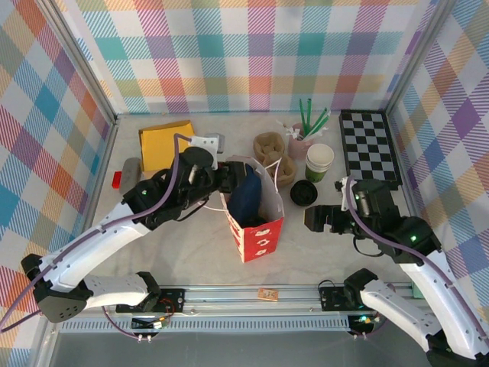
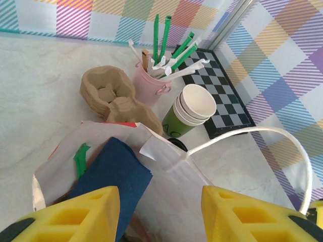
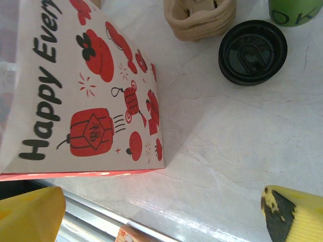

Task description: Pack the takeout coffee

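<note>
The takeout coffee is hidden. A red and white paper bag stands upright mid-table, and a dark blue napkin sticks out of its open top. My left gripper hovers at the bag's left rim. In the left wrist view its yellow fingers stand apart above the bag's white inner wall and the napkin, so the left gripper is open with nothing between them. My right gripper is to the right of the bag, well above bare table. In its wrist view the right gripper is wide open beside the printed bag.
A loose black lid lies right of the bag, and stacked lidless green cups stand behind it. Brown cup carriers, a pink cup of green straws, a checkered board and a yellow envelope line the back.
</note>
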Robot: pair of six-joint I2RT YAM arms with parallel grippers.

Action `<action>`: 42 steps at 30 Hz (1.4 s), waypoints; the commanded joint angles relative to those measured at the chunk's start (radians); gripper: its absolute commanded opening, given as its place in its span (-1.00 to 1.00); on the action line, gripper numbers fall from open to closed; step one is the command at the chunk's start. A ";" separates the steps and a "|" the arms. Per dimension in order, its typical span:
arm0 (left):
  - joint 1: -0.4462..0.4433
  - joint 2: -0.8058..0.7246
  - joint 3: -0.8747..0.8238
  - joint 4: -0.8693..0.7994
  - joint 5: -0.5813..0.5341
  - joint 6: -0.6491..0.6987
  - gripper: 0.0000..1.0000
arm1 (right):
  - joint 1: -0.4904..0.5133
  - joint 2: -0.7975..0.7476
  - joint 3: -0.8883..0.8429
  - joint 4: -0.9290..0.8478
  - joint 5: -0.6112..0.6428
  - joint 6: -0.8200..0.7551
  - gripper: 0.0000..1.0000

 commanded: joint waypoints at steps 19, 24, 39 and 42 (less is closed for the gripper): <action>-0.013 -0.130 0.135 -0.231 -0.113 0.118 0.11 | -0.007 0.136 0.304 -0.168 -0.103 -0.114 0.98; -0.013 -0.158 0.109 -0.254 -0.132 0.097 0.22 | -0.007 0.153 0.324 -0.173 -0.096 -0.115 0.98; -0.013 -0.120 0.076 -0.343 -0.165 0.032 0.59 | -0.005 0.216 0.357 -0.150 -0.111 -0.124 0.98; -0.010 -0.119 0.059 -0.335 -0.167 0.019 0.68 | -0.005 0.219 0.350 -0.145 -0.114 -0.124 0.98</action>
